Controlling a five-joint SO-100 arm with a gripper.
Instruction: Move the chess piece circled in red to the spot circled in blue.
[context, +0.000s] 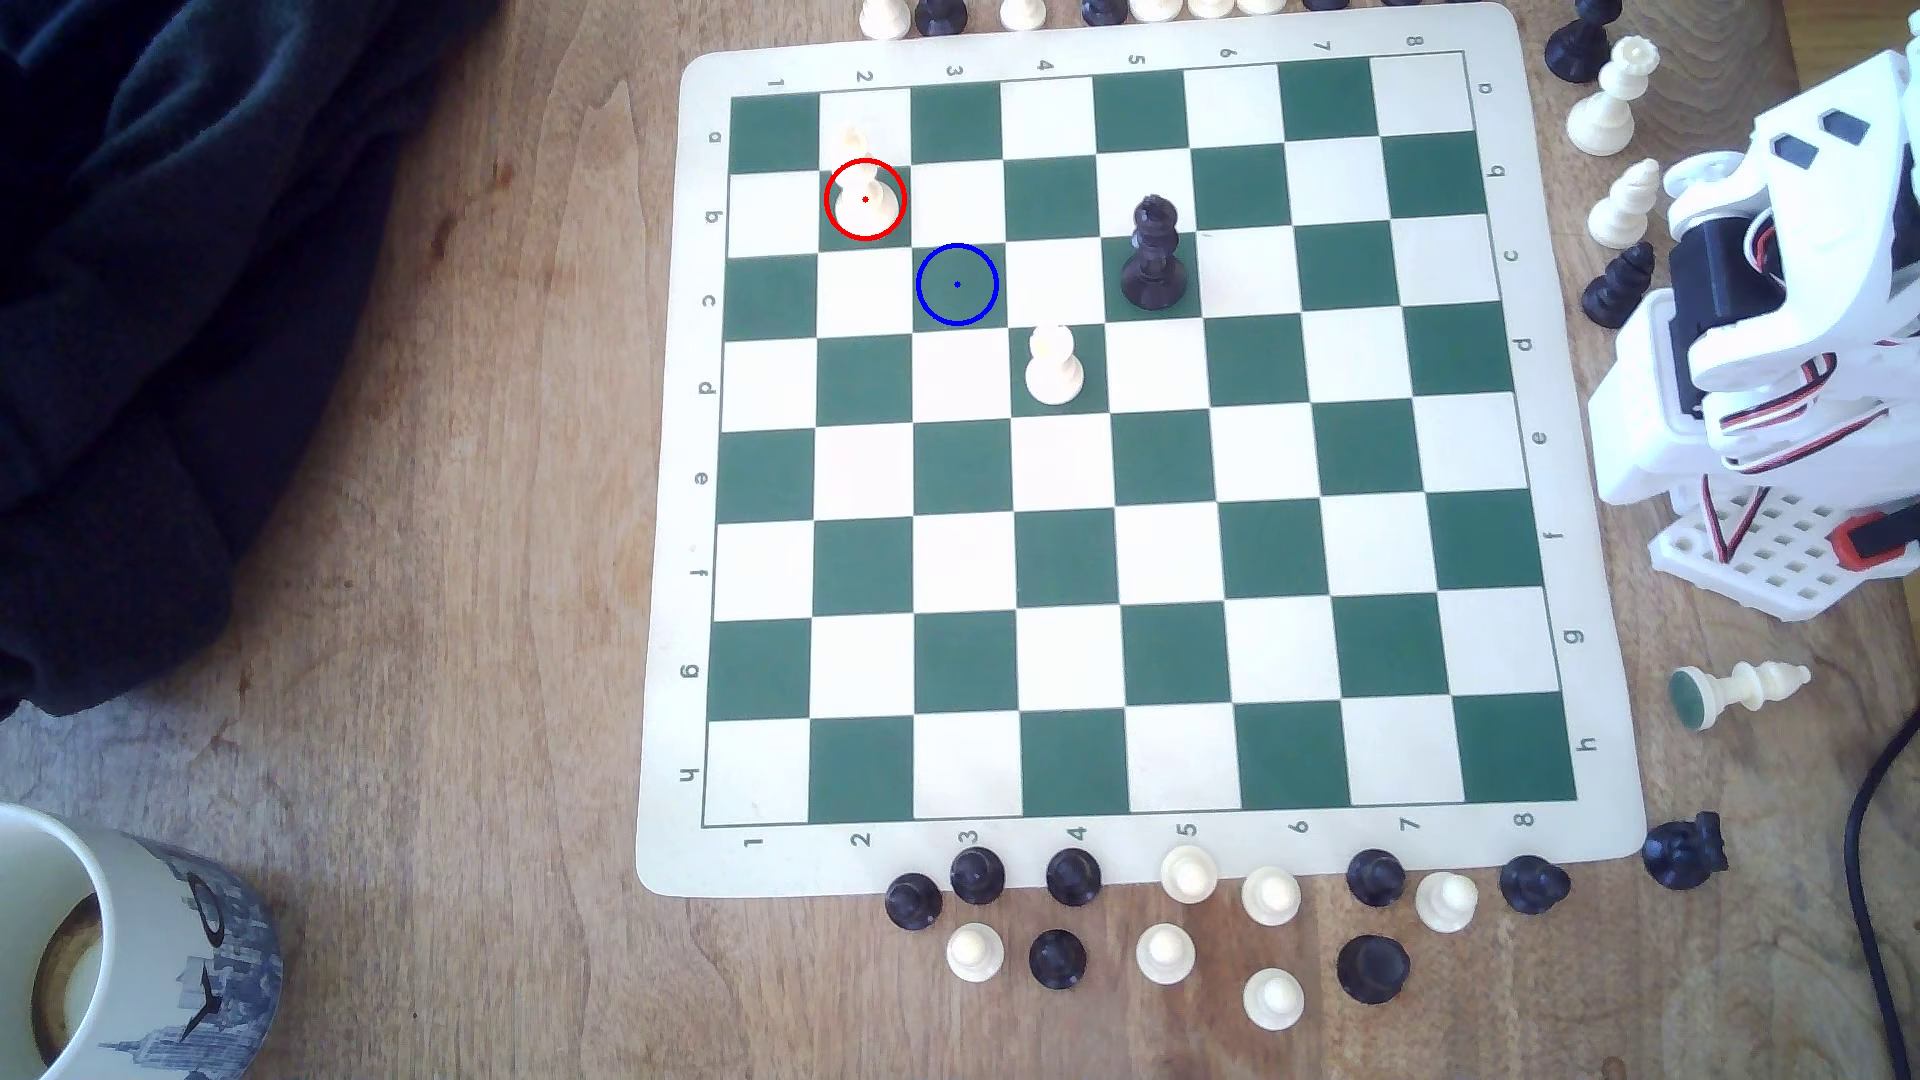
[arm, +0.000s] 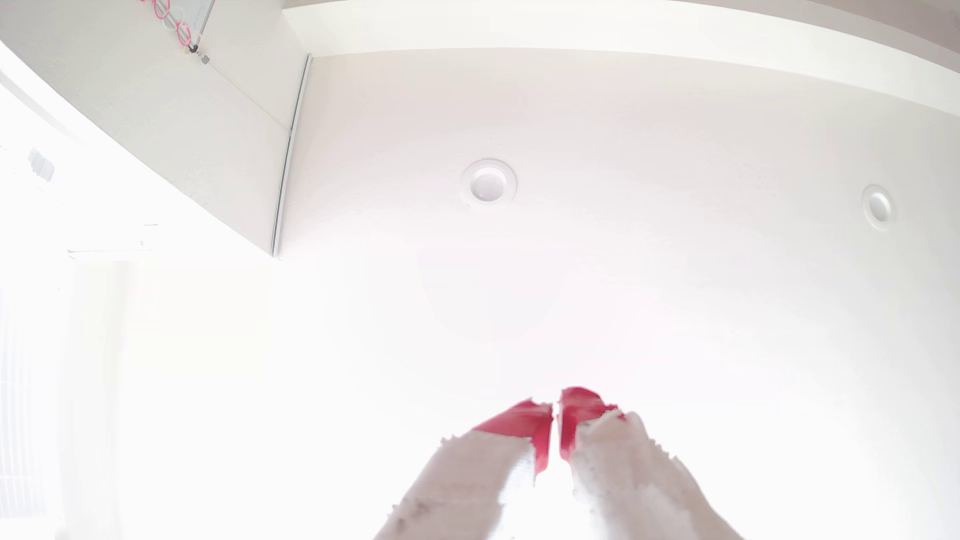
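waiting folded at the board's edge, claw (arm: 556, 420) aimed up at the ceiling with its red-tipped fingers (arm: 524, 426) pressed together on nothing.

the arm (context: 1766, 312) sits tucked beside the chess board (context: 1558, 852) on the bench (context: 468, 519), probably a rest pose that leaves the squares unblocked. well apart from the claw, across the board, the chess piece circled in red (context: 865, 197) stands upright on its green square. the spot circled in blue (context: 957, 284) is the next green square diagonally, a little nearer the claw and bare, so the move looks short. a tall black piece (context: 1153, 254) and a shorter cream piece (context: 1054, 366) stand between claw and target. glare whitens the wrist view, and the claw cannot be picked out in the exterior view.
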